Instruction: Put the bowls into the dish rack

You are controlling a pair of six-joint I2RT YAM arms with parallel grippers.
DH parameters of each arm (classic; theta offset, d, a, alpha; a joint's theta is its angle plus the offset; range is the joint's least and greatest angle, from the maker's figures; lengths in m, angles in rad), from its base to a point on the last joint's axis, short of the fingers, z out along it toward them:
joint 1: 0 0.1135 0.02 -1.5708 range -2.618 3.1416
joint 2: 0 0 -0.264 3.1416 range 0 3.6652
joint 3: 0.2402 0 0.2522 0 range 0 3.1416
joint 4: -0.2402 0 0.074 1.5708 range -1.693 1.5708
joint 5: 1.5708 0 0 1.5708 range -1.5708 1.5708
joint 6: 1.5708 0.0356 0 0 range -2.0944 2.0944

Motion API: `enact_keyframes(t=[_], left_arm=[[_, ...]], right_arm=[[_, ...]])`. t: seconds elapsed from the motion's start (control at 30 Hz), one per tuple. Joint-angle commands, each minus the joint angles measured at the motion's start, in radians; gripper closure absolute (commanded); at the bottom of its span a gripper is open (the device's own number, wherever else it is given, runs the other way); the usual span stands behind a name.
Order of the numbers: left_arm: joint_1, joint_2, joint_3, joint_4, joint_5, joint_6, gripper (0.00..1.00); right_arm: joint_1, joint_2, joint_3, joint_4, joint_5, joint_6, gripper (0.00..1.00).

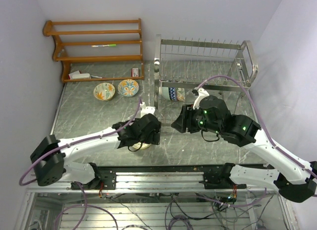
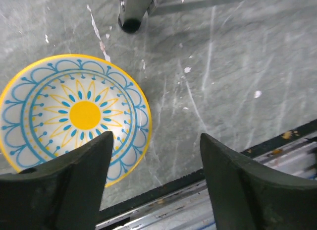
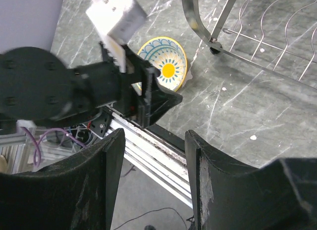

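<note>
L tool (image 2: 154, 143): released, jaws wide, nothing btwn them; pointing down over surface (image 2: 237, 66).
Yellow/blue bowl (image 2: 74, 116): upright on surface, near front-left corner of rack, under L arm. One L finger (image 2: 74, 185) overlaps its near rim in wrist view; contact can't tell.
Rack foot (image 2: 131, 19): just past that bowl, not touching it.
R tool (image 3: 154, 141): released, empty; in front of dish rack (image 1: 208, 56), pointing toward L tool.
Blue-pattern bowl (image 1: 172, 94): in rack's lower tier, left end.
Orange-leaf bowl (image 1: 104, 91) + blue/orange bowl (image 1: 128, 87): side by side on surface, left of rack, just in front of wooden shelf (image 1: 94, 41).
</note>
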Motion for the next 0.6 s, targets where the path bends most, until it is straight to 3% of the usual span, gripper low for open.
enact_keyframes(t=[0.0, 0.17, 0.37, 0.57], left_arm=[[-0.009, -0.116, 0.102, -0.147, -0.081, -0.008, 0.14], [-0.006, -0.279, 0.229, -0.478, -0.311, -0.057, 0.09], [-0.002, -0.474, 0.394, -0.859, -0.532, -0.256, 0.08], [-0.002, -0.567, 0.597, -0.971, -0.648, -0.244, 0.04]], right_arm=[[0.000, -0.012, -0.005, -0.019, 0.024, 0.004, 0.49], [0.012, 0.022, -0.011, -0.004, 0.009, -0.018, 0.47], [0.080, 0.087, -0.006, 0.044, 0.038, -0.008, 0.45], [0.251, 0.334, 0.064, 0.105, 0.116, -0.005, 0.41]])
